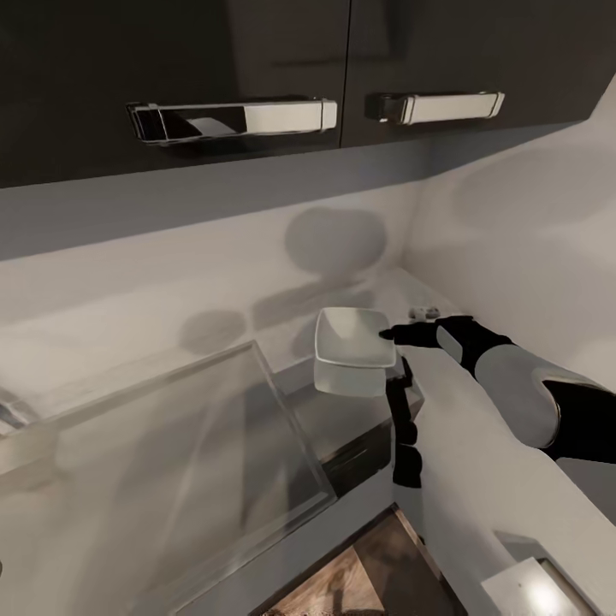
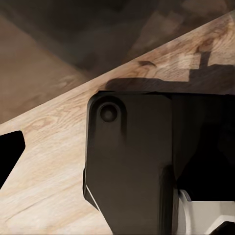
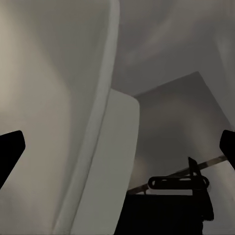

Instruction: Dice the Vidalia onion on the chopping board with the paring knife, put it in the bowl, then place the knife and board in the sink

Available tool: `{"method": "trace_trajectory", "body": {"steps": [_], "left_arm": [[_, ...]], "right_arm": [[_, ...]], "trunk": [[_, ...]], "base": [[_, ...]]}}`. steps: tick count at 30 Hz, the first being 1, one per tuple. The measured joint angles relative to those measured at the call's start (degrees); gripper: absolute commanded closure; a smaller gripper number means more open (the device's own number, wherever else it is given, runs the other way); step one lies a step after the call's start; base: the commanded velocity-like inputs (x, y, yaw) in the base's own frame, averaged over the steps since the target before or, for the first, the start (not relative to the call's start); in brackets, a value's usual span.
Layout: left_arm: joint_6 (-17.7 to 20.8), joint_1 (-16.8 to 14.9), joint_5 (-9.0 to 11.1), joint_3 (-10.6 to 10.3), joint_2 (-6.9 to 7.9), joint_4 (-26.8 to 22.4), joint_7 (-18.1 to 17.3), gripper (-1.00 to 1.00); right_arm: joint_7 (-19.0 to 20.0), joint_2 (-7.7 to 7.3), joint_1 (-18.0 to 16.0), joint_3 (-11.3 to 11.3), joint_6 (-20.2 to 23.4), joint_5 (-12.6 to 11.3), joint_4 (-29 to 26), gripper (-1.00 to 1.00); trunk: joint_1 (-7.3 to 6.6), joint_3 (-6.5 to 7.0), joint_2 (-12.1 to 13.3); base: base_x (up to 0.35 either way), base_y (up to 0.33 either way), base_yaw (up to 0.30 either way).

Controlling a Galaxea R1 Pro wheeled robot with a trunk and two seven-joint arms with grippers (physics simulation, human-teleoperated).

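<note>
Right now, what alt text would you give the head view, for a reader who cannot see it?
The robot's right arm reaches forward, its gripper at the rim of a white squarish bowl on the grey countertop in a kitchen corner. Dark wall cabinets with chrome handles hang above, and a wooden floor shows below.

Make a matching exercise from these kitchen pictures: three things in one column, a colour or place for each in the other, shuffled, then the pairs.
Things:
1. bowl
2. cabinet handles
3. floor

Descriptions:
A. light brown wood grain
B. white, beside the right gripper, over the grey countertop
C. shiny chrome, on the dark doors up high

Pairs: 1-B, 2-C, 3-A
</note>
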Motion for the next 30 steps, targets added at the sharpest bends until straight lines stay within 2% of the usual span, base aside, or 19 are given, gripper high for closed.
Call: {"method": "trace_trajectory", "body": {"steps": [9,10,16,23,30], "left_arm": [[0.0,0.0,0.0,0.0,0.0,0.01,0.0,-1.0],[0.0,0.0,0.0,0.0,0.0,0.01,0.0,-1.0],[0.0,0.0,0.0,0.0,0.0,-0.12,0.0,-1.0],[0.0,0.0,0.0,0.0,0.0,-0.4,0.0,-1.0],[0.0,0.0,0.0,-0.01,0.0,-0.39,0.0,-1.0]], "right_arm": [[0.0,0.08,0.0,0.0,-0.02,-0.02,0.13,-1.0],[0.0,0.08,0.0,0.0,-0.01,-0.02,0.13,1.0],[0.01,0.07,-0.03,-0.62,-0.1,0.01,0.05,1.0],[-0.09,0.21,-0.02,-0.3,0.03,-0.04,0.08,1.0],[-0.12,0.09,-0.01,-0.31,0.1,-0.1,0.03,1.0]], "trunk": [[0.0,-0.73,0.0],[0.0,-0.76,0.0],[-0.01,-0.79,-0.02],[-0.01,-0.78,-0.01],[-0.01,-0.29,-0.01]], "base": [[0.0,0.0,0.0],[0.0,0.0,0.0],[0.0,0.0,0.0],[0.0,0.0,0.0],[0.0,0.0,0.0]]}}
